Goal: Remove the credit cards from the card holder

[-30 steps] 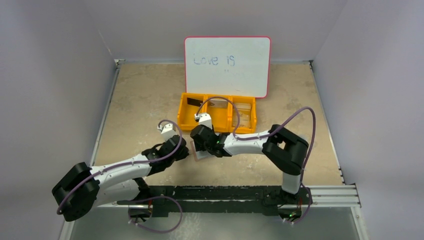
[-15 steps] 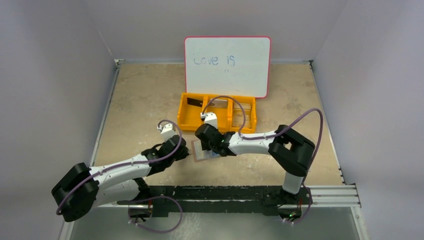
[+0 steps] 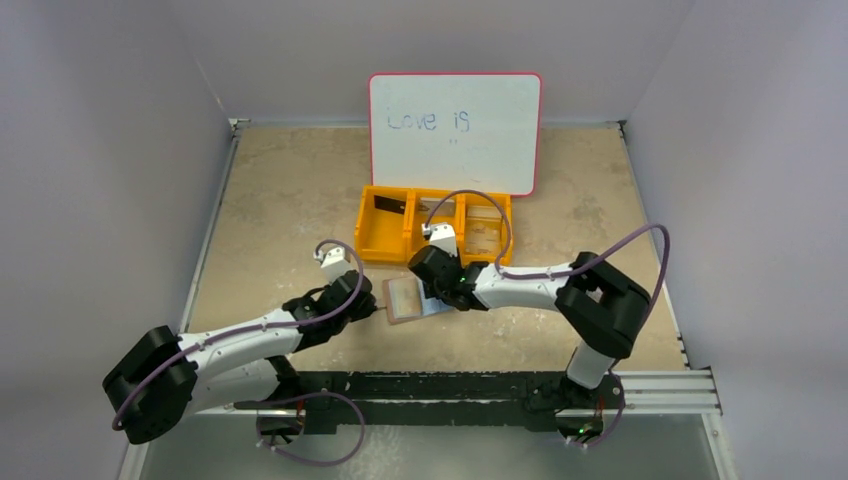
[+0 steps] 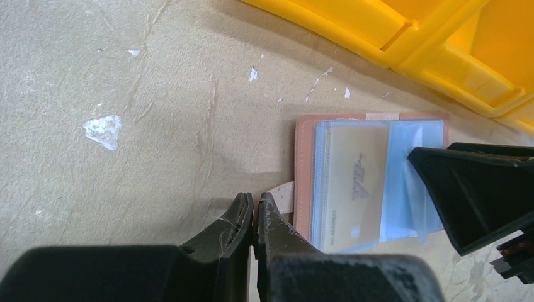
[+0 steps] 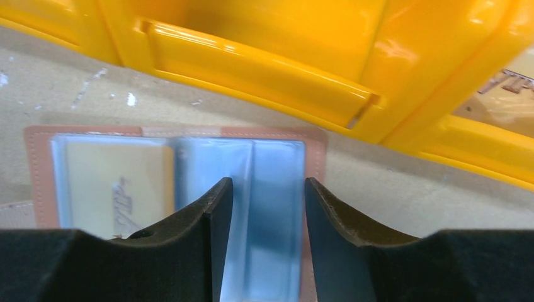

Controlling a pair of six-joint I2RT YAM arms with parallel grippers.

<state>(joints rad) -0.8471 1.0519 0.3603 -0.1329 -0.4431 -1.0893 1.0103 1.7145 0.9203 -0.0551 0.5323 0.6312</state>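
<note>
The brown card holder (image 3: 404, 298) lies open on the table in front of the orange tray. A beige credit card (image 4: 352, 182) sits in its left clear pocket (image 5: 116, 182). The blue-grey pockets (image 5: 267, 189) on its right half look empty. My left gripper (image 4: 255, 204) is shut on the pale strap (image 4: 284, 190) at the holder's left edge. My right gripper (image 5: 269, 189) stands open just above the right pockets, with nothing between its fingers. A black card (image 3: 390, 205) lies in the tray's left compartment and a beige striped one (image 5: 504, 82) in its right compartment.
The orange three-compartment tray (image 3: 362, 232) stands just behind the holder, close to both grippers. A whiteboard (image 3: 455, 132) with writing leans against the back wall behind the tray. Walls close in the table on the left, right and back.
My right gripper has slid to the right across the holder, uncovering the left pocket with the beige card. The left gripper has stayed shut in place.
</note>
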